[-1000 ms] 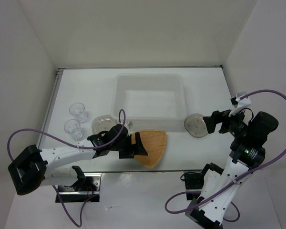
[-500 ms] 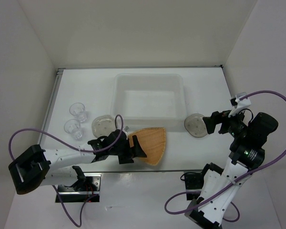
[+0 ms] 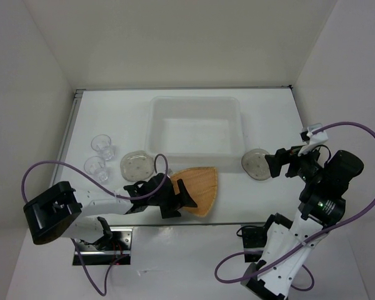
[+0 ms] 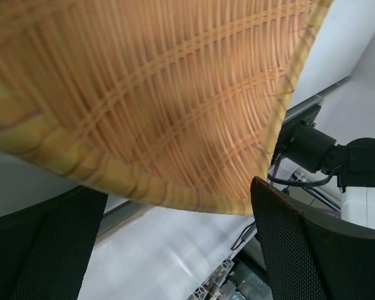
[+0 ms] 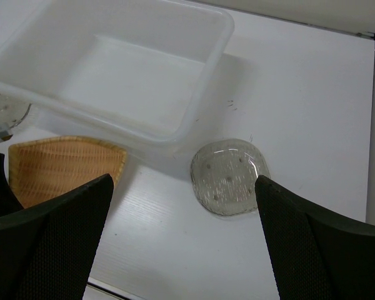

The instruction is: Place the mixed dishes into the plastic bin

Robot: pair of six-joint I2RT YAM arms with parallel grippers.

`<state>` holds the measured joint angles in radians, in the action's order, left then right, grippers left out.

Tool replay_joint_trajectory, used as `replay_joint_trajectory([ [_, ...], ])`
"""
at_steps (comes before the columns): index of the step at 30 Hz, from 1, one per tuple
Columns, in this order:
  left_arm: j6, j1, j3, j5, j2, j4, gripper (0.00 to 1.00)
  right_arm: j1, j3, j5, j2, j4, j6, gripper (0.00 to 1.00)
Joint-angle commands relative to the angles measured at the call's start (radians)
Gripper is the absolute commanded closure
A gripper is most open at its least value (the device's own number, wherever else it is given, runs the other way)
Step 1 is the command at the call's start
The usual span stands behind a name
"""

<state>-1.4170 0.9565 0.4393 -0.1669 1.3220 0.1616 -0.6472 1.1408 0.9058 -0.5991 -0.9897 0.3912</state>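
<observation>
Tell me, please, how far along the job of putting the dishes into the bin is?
Done: nothing; the plastic bin holds no dishes. In hand: the left hand is open at the woven plate, which looks not yet gripped. The right hand is open beside one grey plate. Left: that plate, the woven plate, the other grey plate and both clear cups.

White arms [image 3: 100, 205], black jaws, looping purple cables [image 3: 350, 124]
</observation>
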Motion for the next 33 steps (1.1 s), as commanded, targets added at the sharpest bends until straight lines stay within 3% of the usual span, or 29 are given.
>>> replay_joint_trajectory([
  [1,-0.022,0.022,0.019,0.016,0.028,0.059,0.0,0.008,0.031,0.016,0.016,-0.012,0.009,0.02],
  [6,-0.022,0.022,0.032,0.04,0.028,0.046,0.0,0.008,0.031,0.016,0.016,-0.012,0.009,0.02],
  [11,-0.031,0.022,0.041,0.087,-0.006,0.024,0.16,0.008,0.031,0.016,0.025,-0.012,0.009,0.02],
  [15,-0.04,0.022,0.041,0.096,-0.006,0.015,0.2,0.008,0.031,0.016,0.025,-0.012,0.009,0.02],
  [19,-0.049,0.022,0.059,0.107,0.041,0.036,0.33,0.008,0.031,0.016,0.025,-0.012,0.009,0.02],
  [23,-0.049,0.022,0.079,0.116,0.069,0.027,0.67,0.008,0.031,0.007,0.035,-0.003,0.009,0.02],
  [27,-0.04,0.022,0.093,0.116,0.092,0.018,0.8,0.008,0.031,0.007,0.044,-0.003,0.009,0.02],
  [30,-0.04,0.022,0.093,0.106,0.073,0.006,1.0,0.008,0.031,0.007,0.044,-0.003,0.0,0.02],
  [33,-0.051,0.031,0.093,0.118,-0.022,-0.048,1.0,0.008,0.031,0.007,0.044,-0.003,0.0,0.02],
])
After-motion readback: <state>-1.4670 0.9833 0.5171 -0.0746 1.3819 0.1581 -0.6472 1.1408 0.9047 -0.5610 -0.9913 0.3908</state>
